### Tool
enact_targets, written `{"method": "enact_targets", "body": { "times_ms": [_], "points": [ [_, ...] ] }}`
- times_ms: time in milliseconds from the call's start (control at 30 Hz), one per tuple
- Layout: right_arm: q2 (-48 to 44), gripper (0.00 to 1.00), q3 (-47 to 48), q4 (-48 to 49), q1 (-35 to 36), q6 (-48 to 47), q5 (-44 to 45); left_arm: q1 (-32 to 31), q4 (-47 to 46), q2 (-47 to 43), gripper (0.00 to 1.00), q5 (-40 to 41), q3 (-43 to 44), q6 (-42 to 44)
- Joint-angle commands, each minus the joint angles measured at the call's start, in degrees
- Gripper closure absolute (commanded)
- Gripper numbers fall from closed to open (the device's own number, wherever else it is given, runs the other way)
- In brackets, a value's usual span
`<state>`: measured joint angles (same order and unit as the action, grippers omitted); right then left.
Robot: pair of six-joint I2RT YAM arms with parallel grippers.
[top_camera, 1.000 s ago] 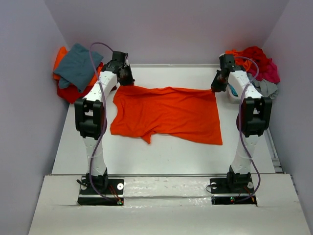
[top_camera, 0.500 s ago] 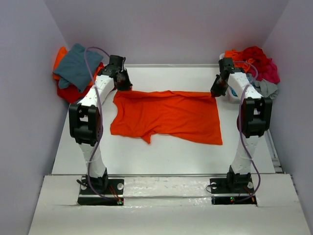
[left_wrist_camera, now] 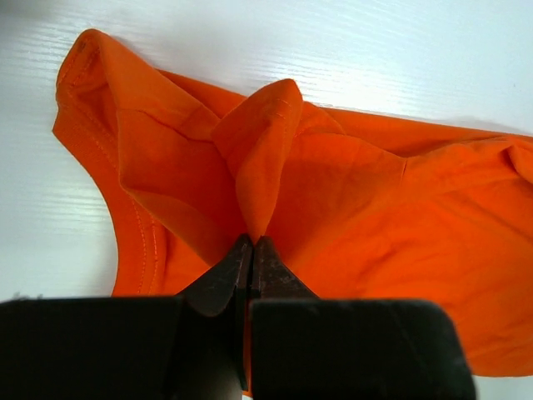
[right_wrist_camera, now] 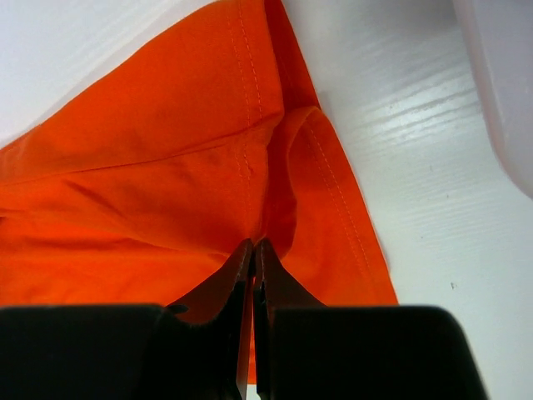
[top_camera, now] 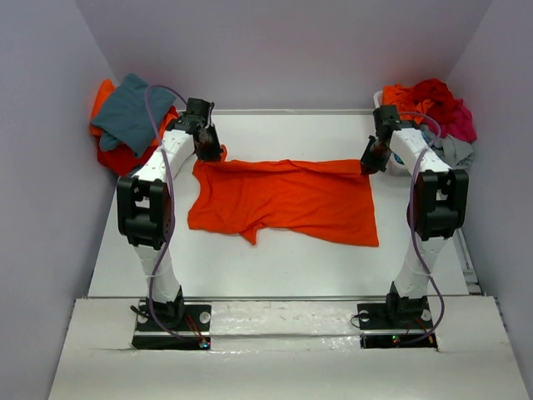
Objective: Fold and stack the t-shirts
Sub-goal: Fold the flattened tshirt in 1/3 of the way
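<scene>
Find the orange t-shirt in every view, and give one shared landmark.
Top external: orange t-shirt spread flat, mid-picture.
Left wrist: orange t-shirt fills centre and right.
Right wrist: orange t-shirt fills left and centre.
Shared landmark: the white table beneath it.

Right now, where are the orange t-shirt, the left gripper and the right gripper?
orange t-shirt [top_camera: 287, 196], top view, middle of its spread body.
left gripper [left_wrist_camera: 251, 248], left wrist view, between its shut fingertips.
right gripper [right_wrist_camera: 254, 248], right wrist view, between its shut fingertips.
</scene>
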<state>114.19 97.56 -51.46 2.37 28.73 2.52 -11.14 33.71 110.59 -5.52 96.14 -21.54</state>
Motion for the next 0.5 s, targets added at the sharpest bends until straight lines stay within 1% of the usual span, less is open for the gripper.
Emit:
{"method": "enact_targets", "body": {
  "times_ms": [0, 167, 367, 400, 433, 467],
  "points": [
    [-3.27, 0.93, -2.72, -1.54, 0.44, -0.25, -0.59, 0.15, 2.32, -4.5, 0.94, 1.12, -1.65, 0.09],
    [-3.98, 0.93, -6.84, -0.92, 0.44, -0.61, -1.64, 0.15, 3.38, -5.03, 0.94, 1.21, -4.46, 0.18],
    [-3.89, 0.92, -8.52, -0.48, 0.44, -0.96, -2.09, 0.15, 2.15, -6.0, 0.94, -0.46, -8.07, -0.43],
    [-3.71, 0.89, -8.35, -0.48, 0.44, -1.13, -2.09, 0.15, 1.88, -6.08, 0.94, -0.63, -8.68, -0.43],
    [-3.71, 0.79, -8.18, -0.39, 0.44, -1.13, -2.09, 0.15, 1.88, -6.0, 0.94, -0.81, -8.86, -0.35],
    [-3.71, 0.73, -8.0, -0.39, 0.44, -1.22, -2.09, 0.15, 1.88, -6.0, 0.94, -0.81, -9.04, -0.34]
  ]
}}
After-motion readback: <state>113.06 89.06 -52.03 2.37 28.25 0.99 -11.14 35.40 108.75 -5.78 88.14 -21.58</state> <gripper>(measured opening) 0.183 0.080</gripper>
